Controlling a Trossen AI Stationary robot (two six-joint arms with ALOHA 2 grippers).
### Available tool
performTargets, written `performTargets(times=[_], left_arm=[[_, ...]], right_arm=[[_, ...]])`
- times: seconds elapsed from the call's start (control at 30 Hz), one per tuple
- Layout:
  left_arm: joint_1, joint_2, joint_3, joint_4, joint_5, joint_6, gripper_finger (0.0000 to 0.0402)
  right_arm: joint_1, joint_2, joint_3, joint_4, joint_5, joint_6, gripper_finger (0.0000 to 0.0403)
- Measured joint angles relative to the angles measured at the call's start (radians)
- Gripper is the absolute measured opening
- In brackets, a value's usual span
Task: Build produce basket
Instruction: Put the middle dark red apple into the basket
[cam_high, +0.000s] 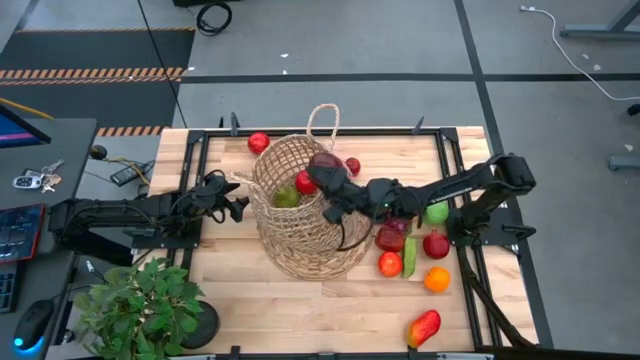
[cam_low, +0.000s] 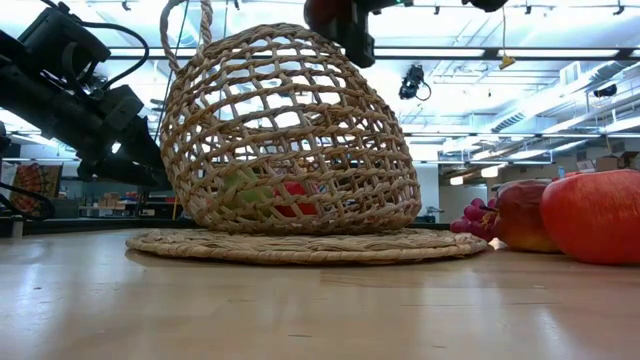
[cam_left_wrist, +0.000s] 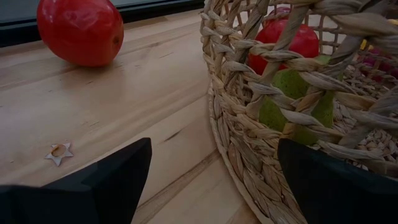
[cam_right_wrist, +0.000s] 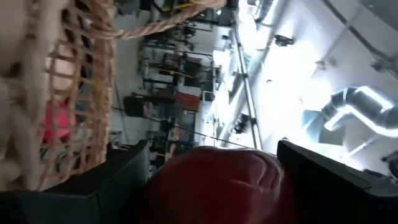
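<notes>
Lying near the lower edge of the high view, a mango (cam_high: 424, 327) waits, with an orange (cam_high: 437, 279) and other loose produce (cam_high: 400, 255) right of the basket (cam_high: 300, 215) at mid-frame. The right gripper (cam_high: 327, 172) hangs over the basket's rim, its jaws clamped on a dark red fruit (cam_right_wrist: 214, 183) that fills the gap between them in its wrist view. The left gripper (cam_high: 235, 202) sits at the basket's left wall, jaws apart and empty. Inside, a red fruit (cam_left_wrist: 283, 40) rests beside a green one (cam_left_wrist: 292, 106). The risk I see: released this near the rim, the fruit could clip the weave and roll away, or the arm could nudge the unheld basket.
</notes>
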Motion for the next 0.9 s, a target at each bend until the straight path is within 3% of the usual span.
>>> performTargets(times=[0.33,0.53,0.67,0.8,0.9], left_arm=[[0.0,0.0,0.0,0.0,0.0,0.0,0.0357],[0.0,0.0,0.0,0.0,0.0,0.0,0.0357],[0.0,0.0,0.0,0.0,0.0,0.0,0.0357],[0.0,0.0,0.0,0.0,0.0,0.0,0.0357],[0.0,0.0,0.0,0.0,0.0,0.0,0.0357]], right_arm=[[-0.002,-0.004,0.0,0.1,-0.067,0.032,0.0349],[-0.048,-0.005,0.0,0.323,-0.274,0.308,0.0349],[-0.094,-0.006,0.0,0.412,-0.304,0.557,0.0349],[-0.137,-0.006,0.001,0.377,-0.282,0.743,0.0349],[-0.17,-0.006,0.052,0.195,-0.253,0.875,0.0349]])
